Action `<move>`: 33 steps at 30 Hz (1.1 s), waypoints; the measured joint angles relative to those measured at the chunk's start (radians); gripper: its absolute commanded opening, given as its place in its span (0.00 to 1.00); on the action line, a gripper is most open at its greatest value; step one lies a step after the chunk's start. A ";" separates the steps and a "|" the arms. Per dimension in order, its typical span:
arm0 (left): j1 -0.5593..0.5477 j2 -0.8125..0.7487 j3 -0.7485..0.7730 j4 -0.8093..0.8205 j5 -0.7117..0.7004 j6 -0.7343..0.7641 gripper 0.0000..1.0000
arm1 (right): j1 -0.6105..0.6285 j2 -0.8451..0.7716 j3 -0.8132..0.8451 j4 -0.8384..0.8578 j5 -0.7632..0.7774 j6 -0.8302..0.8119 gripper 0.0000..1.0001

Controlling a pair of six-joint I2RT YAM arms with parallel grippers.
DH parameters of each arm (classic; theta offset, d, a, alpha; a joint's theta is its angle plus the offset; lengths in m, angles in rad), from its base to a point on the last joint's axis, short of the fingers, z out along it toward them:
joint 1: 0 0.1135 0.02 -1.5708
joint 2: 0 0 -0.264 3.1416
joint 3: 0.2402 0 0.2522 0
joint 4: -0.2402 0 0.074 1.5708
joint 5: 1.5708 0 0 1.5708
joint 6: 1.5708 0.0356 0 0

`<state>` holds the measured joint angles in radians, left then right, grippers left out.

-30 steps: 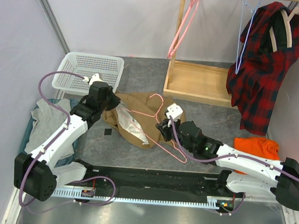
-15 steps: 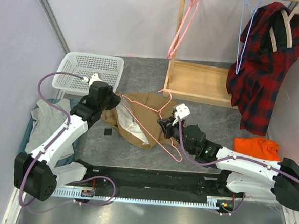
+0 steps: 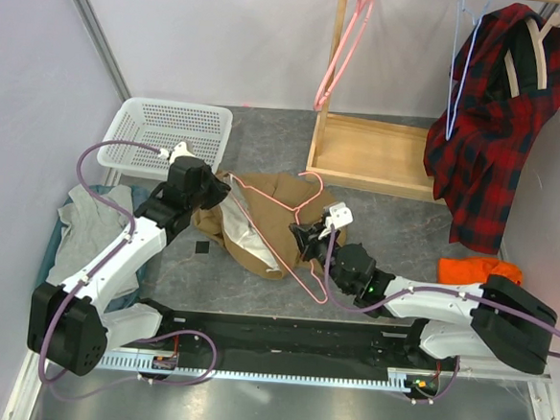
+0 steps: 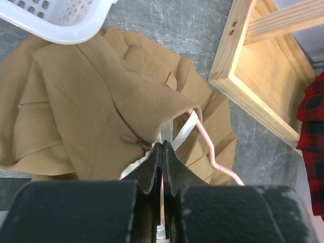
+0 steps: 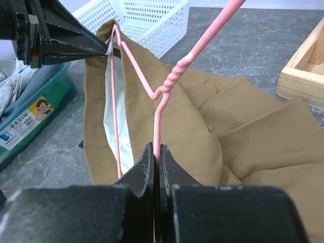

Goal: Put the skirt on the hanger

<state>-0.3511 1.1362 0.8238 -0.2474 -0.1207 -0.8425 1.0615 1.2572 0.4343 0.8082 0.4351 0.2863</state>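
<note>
The tan-brown skirt (image 3: 265,214) lies crumpled on the grey table, its white lining showing at the open waist. My left gripper (image 3: 225,198) is shut on the skirt's waist edge (image 4: 147,109) and holds it up. My right gripper (image 3: 302,238) is shut on the wire of the thin pink hanger (image 5: 167,88) just below its twisted neck. The hanger's far corner reaches to the left gripper's fingertips (image 5: 104,48), and one arm runs along the white lining inside the waist opening. The hook points up and away over the skirt (image 5: 238,126). The hanger's wire also shows in the left wrist view (image 4: 212,162).
A white basket (image 3: 170,130) stands behind the left gripper. A wooden rack base (image 3: 375,154) is at the back right, with a second pink hanger (image 3: 344,51), a light-blue hanger (image 3: 458,69) and a plaid shirt (image 3: 498,120) above. A grey garment (image 3: 92,221) lies left, an orange cloth (image 3: 477,272) right.
My right gripper has turned a little with the pink hanger, its far corner still at the left gripper at the skirt's waist. The left gripper has barely moved.
</note>
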 measured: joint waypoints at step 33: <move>0.019 -0.158 -0.071 0.108 0.035 -0.001 0.02 | 0.030 0.148 -0.152 0.456 -0.071 -0.032 0.00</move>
<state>-0.3321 0.9787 0.7525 -0.1390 -0.0853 -0.8436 1.0912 1.4048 0.2825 1.2644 0.3641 0.2546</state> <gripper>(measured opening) 0.022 0.030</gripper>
